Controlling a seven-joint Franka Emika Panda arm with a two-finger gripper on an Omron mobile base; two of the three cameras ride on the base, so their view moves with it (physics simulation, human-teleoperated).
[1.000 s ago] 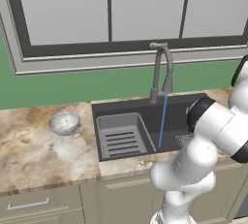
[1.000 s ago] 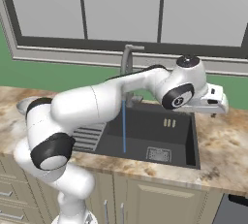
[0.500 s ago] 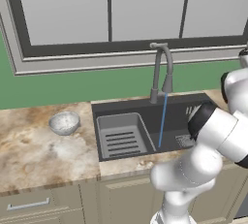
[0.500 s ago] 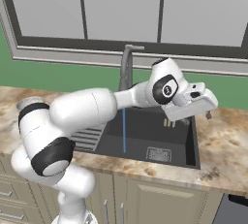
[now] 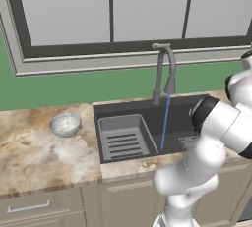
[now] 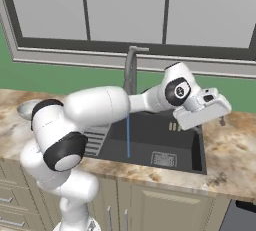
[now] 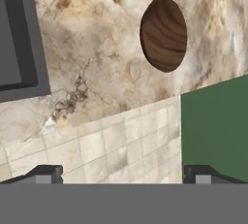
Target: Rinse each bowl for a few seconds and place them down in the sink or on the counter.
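The dark reddish-brown bowl (image 7: 163,34) sits upright on the marbled counter (image 7: 97,58) in the hand view, just past the sink's corner (image 7: 22,39). My gripper (image 7: 123,174) hangs above it, open and empty, with the bowl ahead and to the right of its middle. From the right base view the hand reaches over the counter (image 6: 235,150) right of the sink (image 6: 150,145), one dark finger (image 6: 221,120) showing. The speckled grey-white bowl (image 5: 65,124) stands on the counter left of the sink (image 5: 147,118).
The gooseneck faucet (image 5: 165,69) pours a thin stream of water (image 5: 165,123) into the basin, beside the slotted insert tray (image 5: 123,140). A green wall (image 7: 215,126) and window frame (image 5: 128,56) run behind the counter. My arm spans the sink's front.
The hand has turned downward over the right-hand counter. Water keeps running. The speckled bowl has not moved.
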